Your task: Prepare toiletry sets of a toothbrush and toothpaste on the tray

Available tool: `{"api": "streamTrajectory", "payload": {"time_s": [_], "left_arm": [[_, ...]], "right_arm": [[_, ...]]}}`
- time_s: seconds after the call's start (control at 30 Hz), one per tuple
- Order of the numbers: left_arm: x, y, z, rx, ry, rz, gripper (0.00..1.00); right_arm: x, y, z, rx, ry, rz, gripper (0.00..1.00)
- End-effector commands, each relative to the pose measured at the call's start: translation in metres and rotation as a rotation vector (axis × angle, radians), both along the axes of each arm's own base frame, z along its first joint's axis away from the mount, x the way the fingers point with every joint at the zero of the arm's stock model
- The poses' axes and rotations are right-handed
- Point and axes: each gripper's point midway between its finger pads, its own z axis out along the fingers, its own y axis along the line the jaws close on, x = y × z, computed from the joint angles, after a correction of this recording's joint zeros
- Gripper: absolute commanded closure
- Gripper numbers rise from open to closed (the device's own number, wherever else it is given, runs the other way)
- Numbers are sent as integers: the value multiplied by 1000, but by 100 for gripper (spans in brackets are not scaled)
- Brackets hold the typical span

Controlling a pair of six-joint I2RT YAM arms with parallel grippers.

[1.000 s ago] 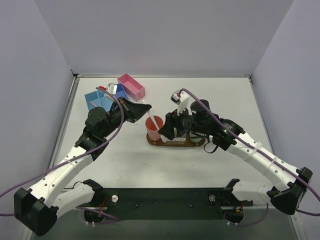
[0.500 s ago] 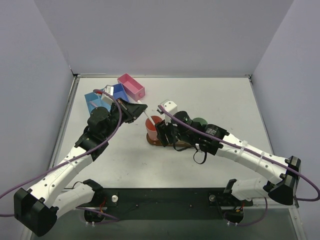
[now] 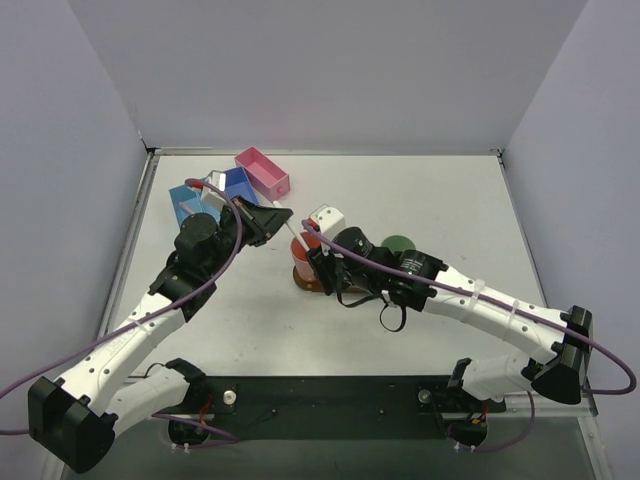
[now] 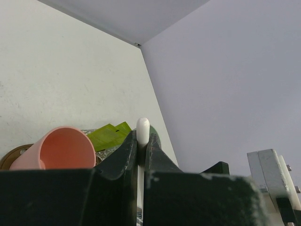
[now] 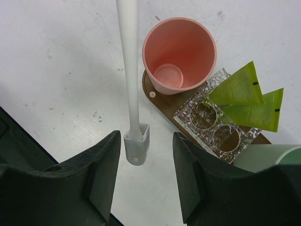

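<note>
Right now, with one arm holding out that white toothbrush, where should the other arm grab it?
Probably the bare slim shaft just above its squarish end. The left gripper pinches the toothbrush near the rounded end, so that part is taken. The right gripper, jaws open either side of the free end, could close across the thin shaft from that end.

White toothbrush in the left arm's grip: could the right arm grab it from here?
Probably yes. The right hand is open and the slim white toothbrush, clamped in the left hand, seems to hang between its fingers, nothing blocking.
</note>
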Motion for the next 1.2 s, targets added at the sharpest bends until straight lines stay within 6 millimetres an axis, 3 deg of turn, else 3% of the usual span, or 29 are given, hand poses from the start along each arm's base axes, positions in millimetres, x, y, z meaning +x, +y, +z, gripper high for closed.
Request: {"api": "streamTrajectory", "payload": {"time_s": [0.0,0.37,0.7,0.9,1.03,1.07,1.17], "left_arm": [[1,7,23,-26,-48,21,100],[0,5,21,-24,-37,12,100],[-1,1,9,-28,-10,-8,100],[-4,-7,4,-21,-30,-58,100],[-1,-4,10,43,-62,-59,59],[0,-2,10,78,-82,-55,40],[4,7,17,168,-138,-47,25]], "right_arm": [[2,4,13,-14,-45,0,57],[8,6,3,-63,-40,-13,65],[13,9,7,-72,-59,-16,96],[14,12,9,-67,-60,-15,100],[11,8,10,-69,-45,-19,100],[10,6,11,-72,-45,-20,100],[7,-5,11,-90,-26,-27,100]]}}
